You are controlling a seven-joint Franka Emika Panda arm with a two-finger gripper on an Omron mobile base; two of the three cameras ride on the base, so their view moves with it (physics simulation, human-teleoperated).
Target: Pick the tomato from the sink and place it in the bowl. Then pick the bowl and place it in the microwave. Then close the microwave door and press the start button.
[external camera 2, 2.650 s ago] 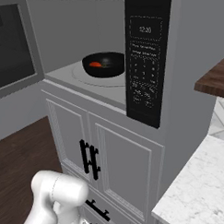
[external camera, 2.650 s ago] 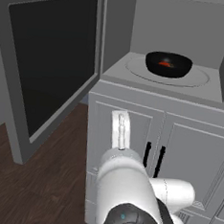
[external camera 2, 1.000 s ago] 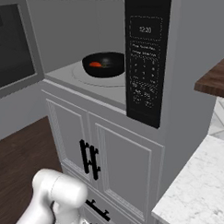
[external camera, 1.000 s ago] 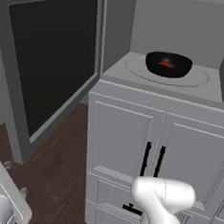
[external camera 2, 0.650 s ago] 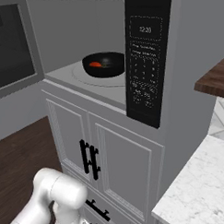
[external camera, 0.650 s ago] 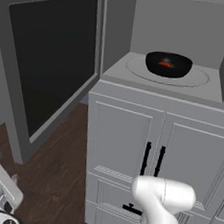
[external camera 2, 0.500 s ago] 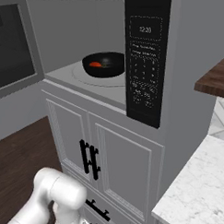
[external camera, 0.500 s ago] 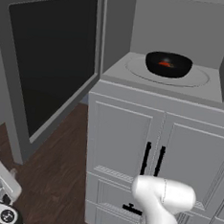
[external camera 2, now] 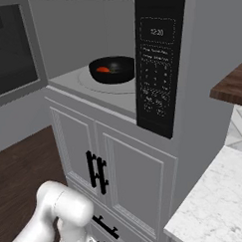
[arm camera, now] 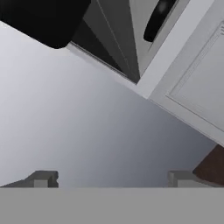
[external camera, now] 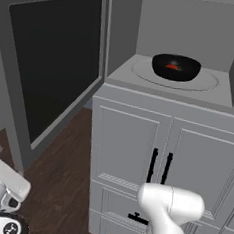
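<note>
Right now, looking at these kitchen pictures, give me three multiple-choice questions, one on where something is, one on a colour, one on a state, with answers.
1. Where does the wide glossy black bowl sit?
A. on the wood floor
B. on the round turntable plate inside the grey built-in microwave
C. on the marble counter

2. What colour is the small round tomato in the bowl?
A. red-orange
B. green
C. white

3. How does the grey-framed microwave door with its dark glass window stand?
A. shut
B. taken off
C. swung open

Answers: B, both base views show it on the plate; A, it shows red-orange against the black; C, the cavity lies exposed.
</note>
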